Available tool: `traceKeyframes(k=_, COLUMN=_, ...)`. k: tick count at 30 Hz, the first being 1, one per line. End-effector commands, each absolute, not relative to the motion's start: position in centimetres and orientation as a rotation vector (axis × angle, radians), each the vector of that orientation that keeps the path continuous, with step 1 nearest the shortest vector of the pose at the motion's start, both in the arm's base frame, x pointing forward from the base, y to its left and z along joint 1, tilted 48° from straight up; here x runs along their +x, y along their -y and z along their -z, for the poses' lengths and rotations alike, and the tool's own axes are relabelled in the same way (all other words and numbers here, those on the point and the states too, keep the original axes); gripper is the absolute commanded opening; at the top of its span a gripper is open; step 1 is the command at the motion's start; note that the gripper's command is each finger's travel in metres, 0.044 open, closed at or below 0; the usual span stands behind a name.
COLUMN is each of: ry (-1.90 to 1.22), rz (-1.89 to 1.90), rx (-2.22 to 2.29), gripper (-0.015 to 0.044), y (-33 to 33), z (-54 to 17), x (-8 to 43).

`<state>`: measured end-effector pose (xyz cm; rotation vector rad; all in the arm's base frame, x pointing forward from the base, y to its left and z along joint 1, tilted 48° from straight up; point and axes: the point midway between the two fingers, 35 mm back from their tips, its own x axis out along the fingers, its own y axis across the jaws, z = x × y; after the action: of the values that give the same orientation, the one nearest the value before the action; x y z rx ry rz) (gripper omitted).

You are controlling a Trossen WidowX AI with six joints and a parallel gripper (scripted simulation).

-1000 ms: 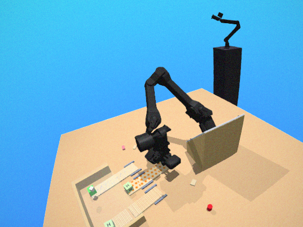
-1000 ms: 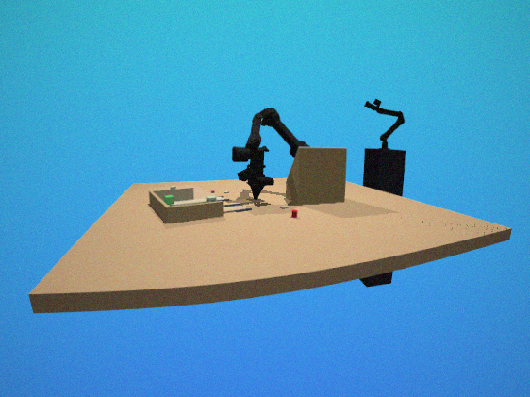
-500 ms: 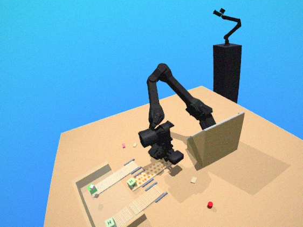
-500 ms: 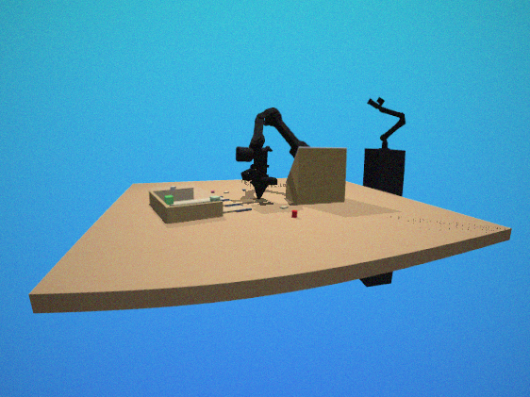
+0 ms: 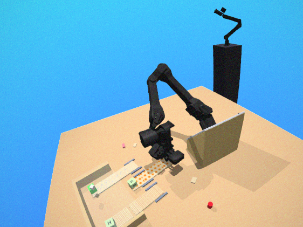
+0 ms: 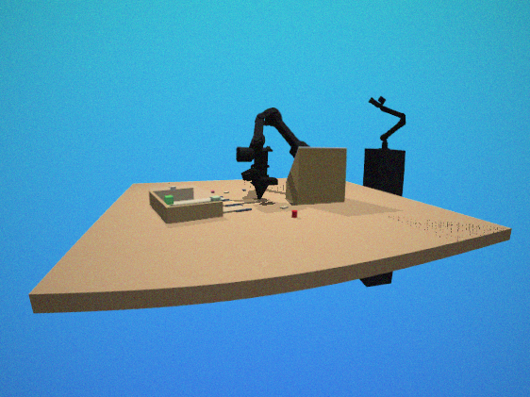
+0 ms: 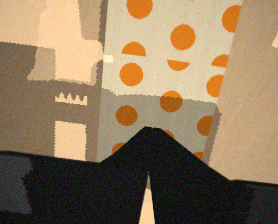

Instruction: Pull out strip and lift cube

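The orange-dotted strip [image 5: 155,170] [image 7: 182,82] lies out past the tray's open side, and a pale green cube marked H [image 5: 132,183] sits on its tray-side end. In the wrist view some dots are cut along a line across it; no gap shows there. My gripper [image 6: 259,198] [image 7: 150,135] is shut, its tips low over the dotted strip's outer end; contact is unclear. The gridded strip [image 5: 146,200] shows a gap across it; another H cube [image 5: 110,222] is at its far end. A pale, faintly marked strip [image 5: 116,178] has a bright green cube [image 5: 92,189] at its end.
The tray [image 5: 84,204] [image 6: 195,212] has raised walls. Grey-blue bars [image 5: 147,183] flank the strips. A tall beige panel [image 5: 224,140] [image 6: 321,175] stands beside the arm. A red cylinder [image 5: 210,205] [image 6: 294,213], a cream piece [image 5: 193,180] and a pink piece [image 5: 123,145] lie on the table.
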<state>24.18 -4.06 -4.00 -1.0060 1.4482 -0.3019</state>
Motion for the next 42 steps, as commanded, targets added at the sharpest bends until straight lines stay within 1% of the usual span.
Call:
traceKeyframes(k=1, ry=-1.485, rz=0.312, rx=-1.013, gripper=0.0000, y=4.9, z=4.2, x=23.3)
traceKeyframes(k=18, ry=-1.485, rz=0.312, rx=-1.013, gripper=0.0000, y=4.9, z=4.2, x=23.3)
traceKeyframes(k=19, ry=-1.450, rz=0.302, rx=-1.006, gripper=0.0000, y=3.9, z=3.9, x=24.2)
traceKeyframes(k=23, ry=-1.479, rz=0.307, rx=-1.009, gripper=0.0000, y=1.4, z=1.8, x=23.9)
traceKeyframes(k=28, ry=-1.484, rz=0.310, rx=-1.011, gripper=0.0000, y=0.9, z=1.2, x=23.7)
traceKeyframes(k=42, ry=-1.503, rz=0.256, rx=-1.070, gripper=0.0368, y=-1.3, z=1.9, x=29.0)
